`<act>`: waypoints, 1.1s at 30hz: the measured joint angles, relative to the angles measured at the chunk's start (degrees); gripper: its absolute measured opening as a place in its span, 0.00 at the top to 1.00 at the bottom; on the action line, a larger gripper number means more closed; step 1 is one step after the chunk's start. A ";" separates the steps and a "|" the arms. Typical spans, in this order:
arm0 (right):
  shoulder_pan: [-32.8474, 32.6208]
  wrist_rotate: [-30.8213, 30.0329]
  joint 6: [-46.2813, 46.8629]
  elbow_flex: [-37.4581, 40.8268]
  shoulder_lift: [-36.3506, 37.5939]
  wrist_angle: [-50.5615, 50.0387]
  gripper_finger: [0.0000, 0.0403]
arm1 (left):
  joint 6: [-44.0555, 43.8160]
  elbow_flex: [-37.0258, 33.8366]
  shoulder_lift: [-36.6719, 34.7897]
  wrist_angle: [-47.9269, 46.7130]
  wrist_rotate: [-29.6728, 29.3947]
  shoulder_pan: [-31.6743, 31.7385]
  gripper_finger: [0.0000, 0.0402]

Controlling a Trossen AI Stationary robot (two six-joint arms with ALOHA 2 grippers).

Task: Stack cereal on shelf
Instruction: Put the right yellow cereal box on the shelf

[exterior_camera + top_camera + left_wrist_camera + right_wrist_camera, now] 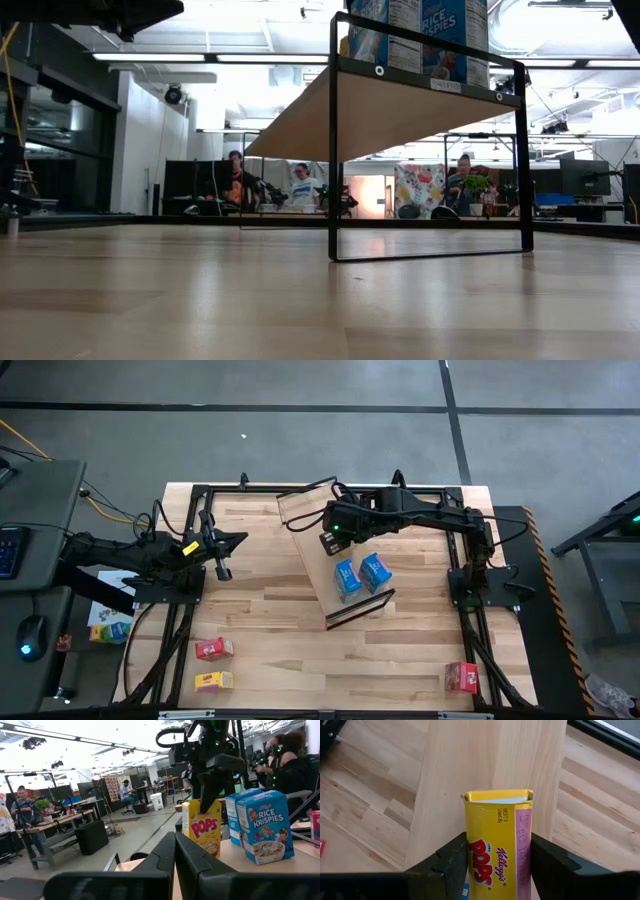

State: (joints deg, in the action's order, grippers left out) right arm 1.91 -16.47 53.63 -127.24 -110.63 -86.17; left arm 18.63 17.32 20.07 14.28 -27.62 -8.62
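My right gripper (497,857) is over the shelf (318,550), a long light-wood board with a dark frame lying slantwise mid-table, and is shut on a yellow cereal box (495,835). Two blue boxes (361,574) stand on the board just nearside of it, and also show in the left wrist view (262,827). My left gripper (222,558) waits, shut, above the table's left part and away from the shelf. A red box (213,648) and a yellow box (213,680) lie near the left front edge. Another red box (460,676) lies at the right front. My right gripper pinches the yellow box between its two fingers (452,862), one on each broad side (524,840). It comes from above, slanting from the table's far side. The box stands about upright (202,827) beside the blue boxes. Whether its bottom touches the board, I cannot tell.
The shelf's far half (300,515) is bare board. Its raised near end frame (430,150) stands in front of the low camera. More small boxes (108,630) lie off the table's left edge, beside a desk with a mouse. People sit in the room beyond.
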 joint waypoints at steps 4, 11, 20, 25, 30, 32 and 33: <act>-0.02 -0.02 1.91 1.41 0.04 0.38 0.55 | 0.00 0.00 -0.01 -0.11 0.00 0.00 1.00; 0.64 1.72 2.25 4.66 -0.09 0.62 0.55 | 0.00 0.00 0.00 -0.24 0.00 0.00 1.00; 0.75 -0.51 3.06 4.68 -0.07 0.70 0.55 | 0.00 0.00 -0.02 -0.26 0.00 0.00 1.00; 0.75 -0.67 2.99 4.70 -0.07 0.82 0.55 | 0.00 0.00 -0.01 -0.27 0.00 0.00 1.00; 0.75 -0.67 2.80 4.70 -0.07 2.63 0.55 | 0.00 0.00 -0.01 -0.26 0.00 0.01 1.00; 0.75 -0.67 1.22 4.70 -0.07 2.96 0.55 | -0.01 0.00 -0.02 -0.26 0.00 0.01 1.00; 0.75 -0.70 -0.24 4.70 -0.07 3.01 0.55 | 0.00 0.00 -0.02 -0.26 0.00 0.00 1.00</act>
State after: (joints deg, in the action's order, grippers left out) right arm 2.66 -17.17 53.39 -122.54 -110.69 -83.16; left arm 18.63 17.32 20.05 14.02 -27.62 -8.62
